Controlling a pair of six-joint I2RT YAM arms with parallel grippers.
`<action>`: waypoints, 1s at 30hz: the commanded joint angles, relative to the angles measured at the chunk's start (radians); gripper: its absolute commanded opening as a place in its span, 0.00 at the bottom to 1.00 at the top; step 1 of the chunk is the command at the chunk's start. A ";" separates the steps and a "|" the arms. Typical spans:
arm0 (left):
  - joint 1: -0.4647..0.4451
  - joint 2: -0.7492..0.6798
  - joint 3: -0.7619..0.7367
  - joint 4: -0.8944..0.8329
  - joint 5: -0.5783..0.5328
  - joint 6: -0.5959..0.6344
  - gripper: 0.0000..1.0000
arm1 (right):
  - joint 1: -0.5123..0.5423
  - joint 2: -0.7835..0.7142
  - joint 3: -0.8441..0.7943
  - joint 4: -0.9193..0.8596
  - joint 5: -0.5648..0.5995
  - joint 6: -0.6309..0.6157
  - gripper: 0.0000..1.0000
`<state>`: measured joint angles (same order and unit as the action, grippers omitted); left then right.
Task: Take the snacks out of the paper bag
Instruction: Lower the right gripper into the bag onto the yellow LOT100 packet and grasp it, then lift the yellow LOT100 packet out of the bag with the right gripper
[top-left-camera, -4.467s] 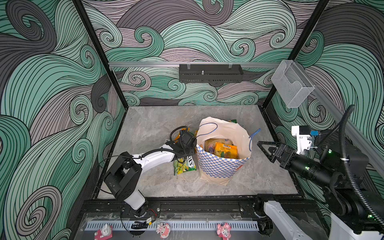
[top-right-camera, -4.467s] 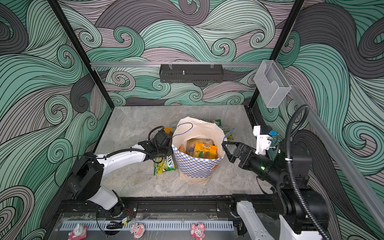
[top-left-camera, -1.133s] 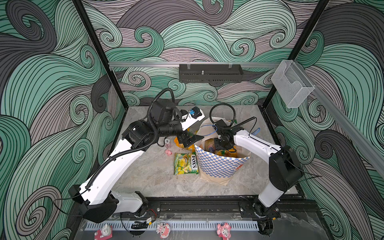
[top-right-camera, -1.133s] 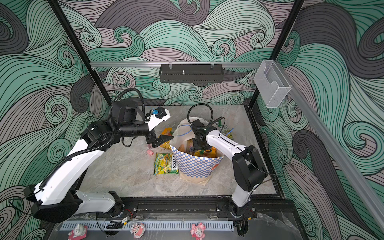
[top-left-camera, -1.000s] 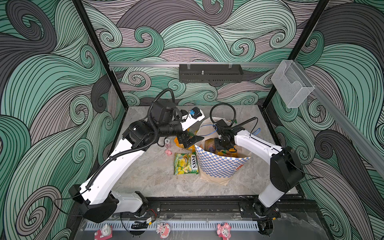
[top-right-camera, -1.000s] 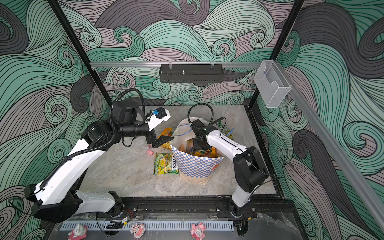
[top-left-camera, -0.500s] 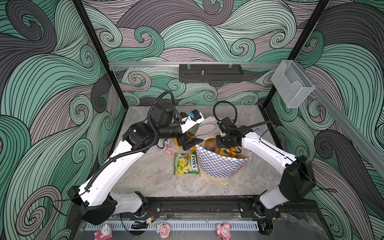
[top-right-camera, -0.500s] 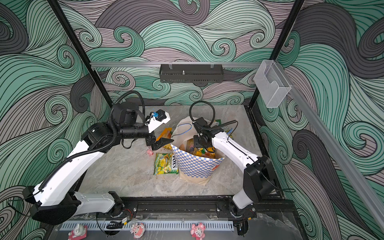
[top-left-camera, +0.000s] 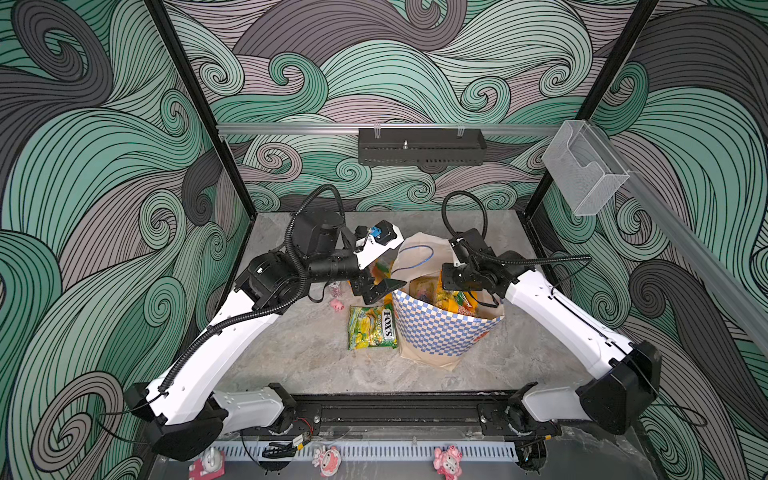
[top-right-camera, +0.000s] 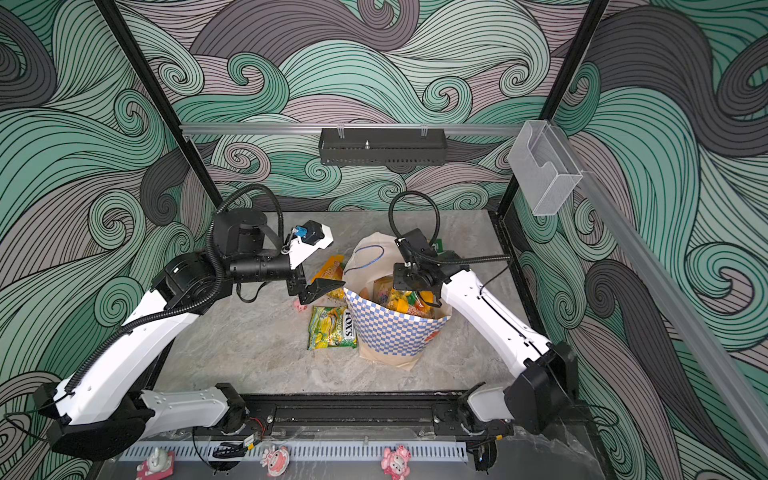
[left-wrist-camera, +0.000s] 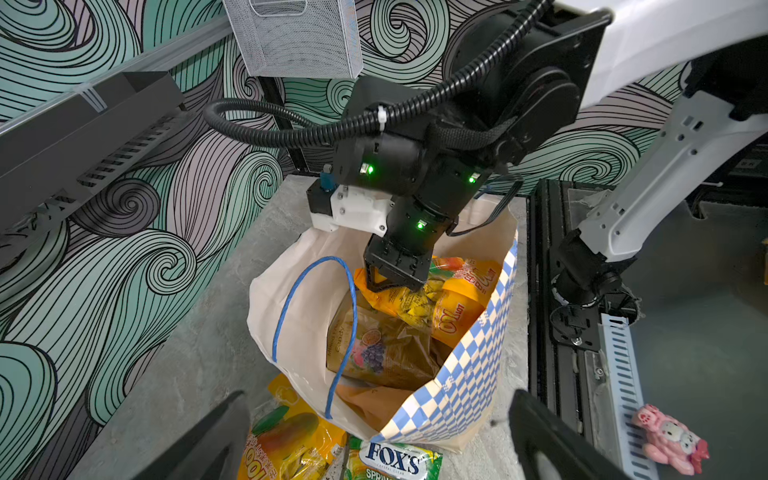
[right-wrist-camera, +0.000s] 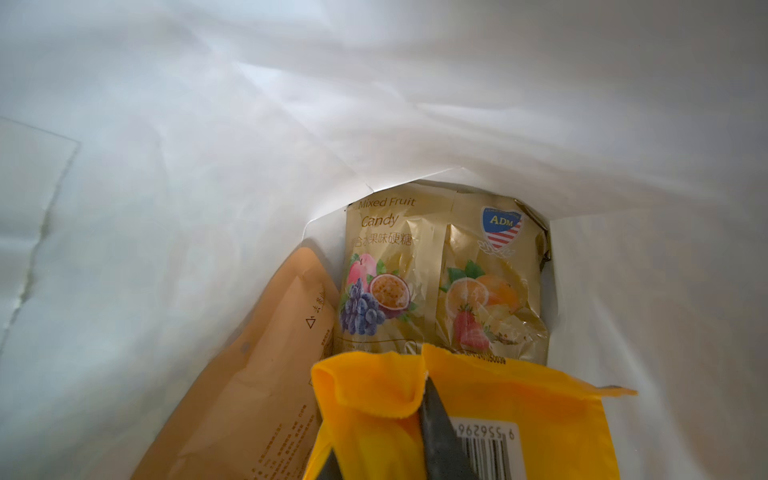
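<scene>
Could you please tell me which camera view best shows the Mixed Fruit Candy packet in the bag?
The right wrist view: the Mixed Fruit Candy packet faces it, label legible. The left wrist view shows it partly behind the blue cord handle. In both top views only a glimpse shows.

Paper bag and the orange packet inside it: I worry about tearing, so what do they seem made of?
Paper bag: matte cream paper, apparently; its inner wall keeps sharp creases and folds. Orange packet: probably thin glossy plastic film; its flat sealed edge curls over, with a printed barcode.
</scene>
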<state>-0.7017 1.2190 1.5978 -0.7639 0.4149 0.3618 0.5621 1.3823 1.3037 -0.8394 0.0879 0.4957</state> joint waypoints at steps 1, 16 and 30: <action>0.004 -0.018 0.002 0.010 0.055 -0.017 0.99 | 0.002 -0.035 0.062 -0.031 0.022 0.029 0.00; 0.004 -0.010 0.017 -0.004 0.103 -0.029 0.99 | 0.002 -0.072 0.217 -0.054 0.048 0.067 0.00; 0.004 0.003 0.022 0.038 0.120 -0.035 0.99 | 0.002 -0.091 0.399 -0.082 0.067 0.068 0.00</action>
<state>-0.7017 1.2201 1.5982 -0.7567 0.5095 0.3397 0.5621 1.3125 1.6428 -0.9459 0.1341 0.5583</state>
